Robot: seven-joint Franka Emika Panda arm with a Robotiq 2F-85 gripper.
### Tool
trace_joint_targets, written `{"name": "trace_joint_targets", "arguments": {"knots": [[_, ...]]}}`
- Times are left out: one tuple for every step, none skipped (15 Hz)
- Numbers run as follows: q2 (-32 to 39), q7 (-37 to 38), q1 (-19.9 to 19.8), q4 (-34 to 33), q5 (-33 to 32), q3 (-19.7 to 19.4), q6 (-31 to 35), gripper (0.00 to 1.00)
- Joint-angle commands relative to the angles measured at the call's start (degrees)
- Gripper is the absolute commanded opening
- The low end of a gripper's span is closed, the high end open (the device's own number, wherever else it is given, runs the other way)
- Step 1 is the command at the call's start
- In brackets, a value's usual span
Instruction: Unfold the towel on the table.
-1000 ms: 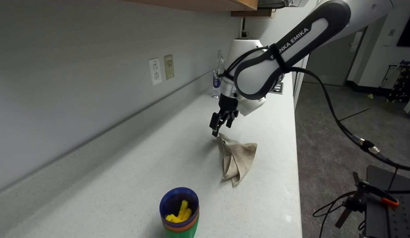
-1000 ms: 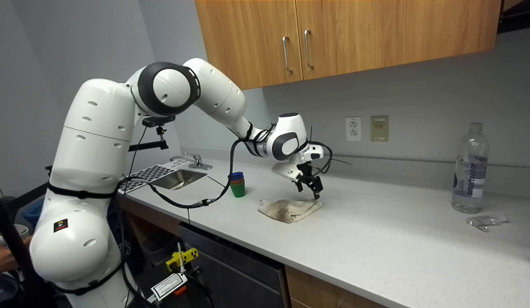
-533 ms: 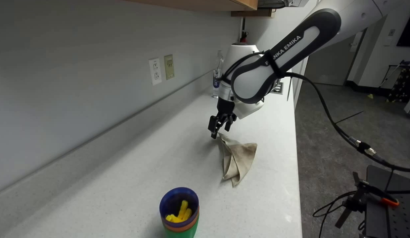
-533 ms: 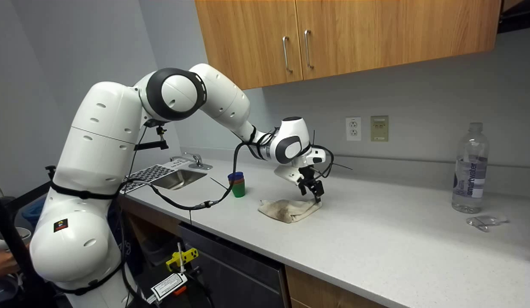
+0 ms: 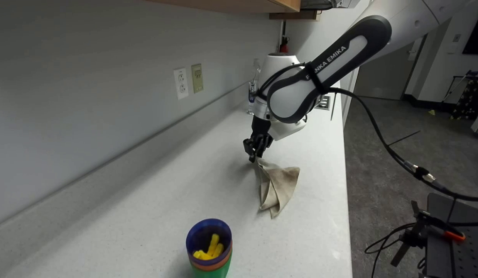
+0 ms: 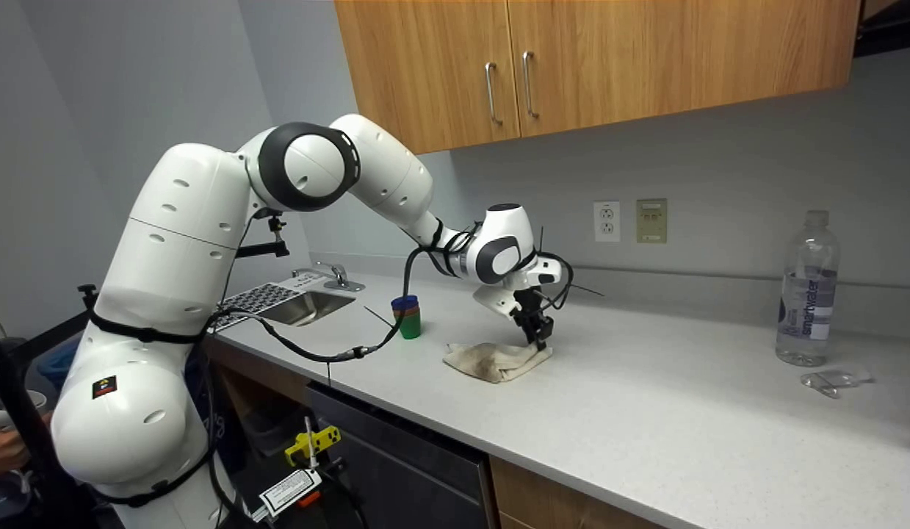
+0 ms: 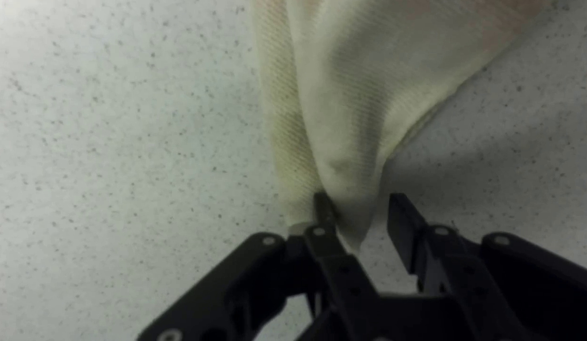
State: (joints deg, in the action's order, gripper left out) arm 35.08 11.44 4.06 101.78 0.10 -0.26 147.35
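Observation:
The beige towel [image 5: 279, 185] lies crumpled and folded on the white countertop, a brown stain on its upper side in an exterior view [image 6: 491, 361]. Its narrow corner, facing the wall, points into my gripper [image 7: 359, 203]. In the wrist view the fingers stand apart, with one towel fold between them. The left finger [image 7: 322, 208] is against or very near that fold and over another layer beside it. Bare counter shows between the fold and the right finger [image 7: 401, 231]. Both exterior views show the fingertips low at this corner; whether they touch the counter I cannot tell.
Stacked cups [image 5: 213, 272] with yellow pieces inside stand on the counter. A water bottle [image 6: 807, 301] and a small clear object [image 6: 833, 380] are farther along. A sink [image 6: 304, 308] lies at the opposite end. Wooden cabinets [image 6: 601, 66] hang above, and a wall runs behind.
My gripper has come down slightly at the towel's corner. Its fingers have drawn closer together from a wide stance. The towel has hardly moved.

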Motion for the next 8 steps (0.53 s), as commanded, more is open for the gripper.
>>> {"name": "trace_joint_targets", "arguments": {"knots": [[0.39, 2.67, 1.45, -1.25, -0.39, -1.88, -0.54, 0.05], [0.10, 3.27, 1.78, -1.00, -0.79, -2.39, -0.61, 0.01], [-0.41, 3.60, 1.95, -0.57, -1.01, -2.74, -0.47, 0.00], [-0.95, 3.83, 2.13, -0.13, -1.17, -3.05, -0.34, 0.00], [-1.75, 4.22, 2.48, 0.52, -1.49, -3.44, -0.25, 0.00], [-2.80, 4.55, 2.86, 1.23, -1.96, -3.81, -0.55, 0.01], [-4.13, 4.77, 3.18, 2.09, -2.35, -4.03, -0.84, 0.01], [-5.68, 4.58, 3.27, 3.04, -2.37, -3.86, -1.35, 0.01]]}}
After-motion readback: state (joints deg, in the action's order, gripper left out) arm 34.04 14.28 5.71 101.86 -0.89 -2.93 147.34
